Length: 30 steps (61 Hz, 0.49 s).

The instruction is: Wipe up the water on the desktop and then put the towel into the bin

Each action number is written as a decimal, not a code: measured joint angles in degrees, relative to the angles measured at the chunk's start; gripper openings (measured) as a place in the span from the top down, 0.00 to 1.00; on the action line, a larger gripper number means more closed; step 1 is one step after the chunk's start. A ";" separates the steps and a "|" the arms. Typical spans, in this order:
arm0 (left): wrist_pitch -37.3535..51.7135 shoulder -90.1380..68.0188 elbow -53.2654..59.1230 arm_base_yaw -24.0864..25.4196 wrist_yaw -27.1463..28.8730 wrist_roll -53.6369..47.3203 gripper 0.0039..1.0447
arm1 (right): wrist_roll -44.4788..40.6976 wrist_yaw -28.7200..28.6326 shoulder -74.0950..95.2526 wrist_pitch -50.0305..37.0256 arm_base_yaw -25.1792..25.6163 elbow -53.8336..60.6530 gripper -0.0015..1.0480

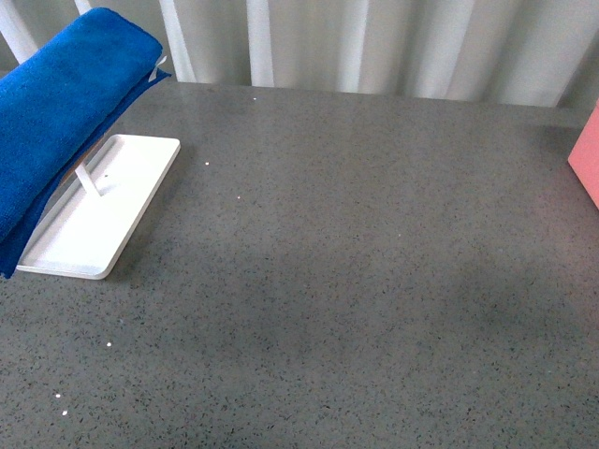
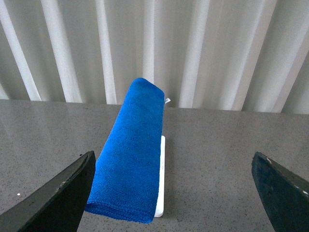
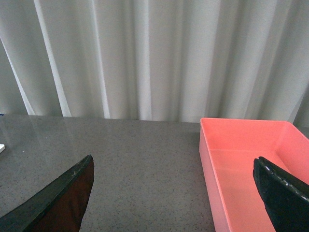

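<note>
The counter is dark grey, finely speckled, with a few tiny white flecks; the towel at far left is solid bright blue, and the tray under it is plain white. The bin at the right is unmarked salmon pink. The curtain behind shows white and pale grey vertical bands, and the left gripper and right gripper each have 2 matte black fingers.
</note>
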State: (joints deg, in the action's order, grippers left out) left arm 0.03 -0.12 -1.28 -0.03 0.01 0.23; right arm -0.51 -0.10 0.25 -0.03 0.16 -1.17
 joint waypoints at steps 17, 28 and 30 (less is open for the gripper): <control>0.00 0.00 0.00 0.00 0.00 0.00 0.06 | 0.00 0.00 0.00 0.00 0.00 0.00 0.07; -0.68 -14.32 -4.83 -0.37 0.13 5.84 0.06 | 0.00 -0.04 0.00 0.00 0.00 0.00 0.07; 3.28 -19.61 -6.51 -0.50 0.92 6.80 0.06 | 0.00 0.00 -0.04 0.00 0.00 0.00 0.07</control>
State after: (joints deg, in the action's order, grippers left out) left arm 3.31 -19.73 -7.79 -0.54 0.93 7.03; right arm -0.51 -0.10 0.21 -0.03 0.16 -1.17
